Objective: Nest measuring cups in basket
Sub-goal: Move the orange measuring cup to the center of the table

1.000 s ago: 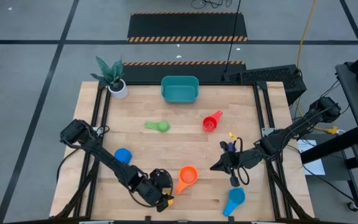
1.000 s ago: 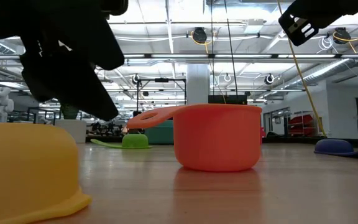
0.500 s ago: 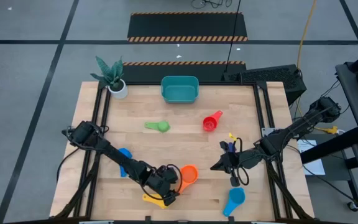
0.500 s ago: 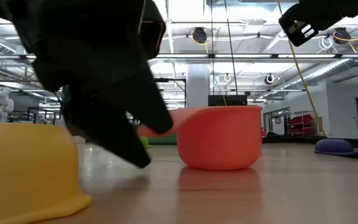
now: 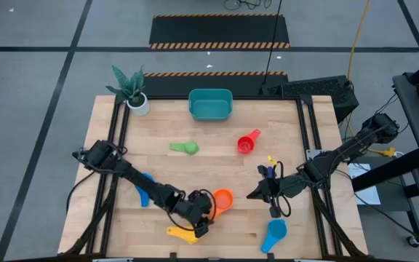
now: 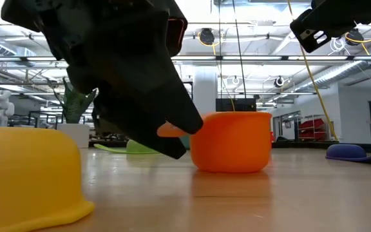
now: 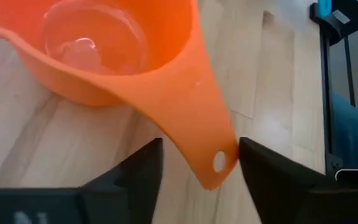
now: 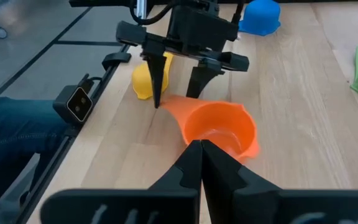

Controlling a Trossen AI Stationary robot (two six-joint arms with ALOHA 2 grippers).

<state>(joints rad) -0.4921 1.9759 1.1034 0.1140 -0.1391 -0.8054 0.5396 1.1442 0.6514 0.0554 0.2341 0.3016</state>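
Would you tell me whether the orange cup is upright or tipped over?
Upright. The orange cup sits on its base, mouth upward and empty inside, with its handle between the left gripper fingers.

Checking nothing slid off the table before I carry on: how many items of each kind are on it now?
Measuring cups: 7 (green cup, red cup, blue cup, orange cup, yellow cup, light blue cup, navy cup)
Basket: 1
Potted plant: 1
Total: 9
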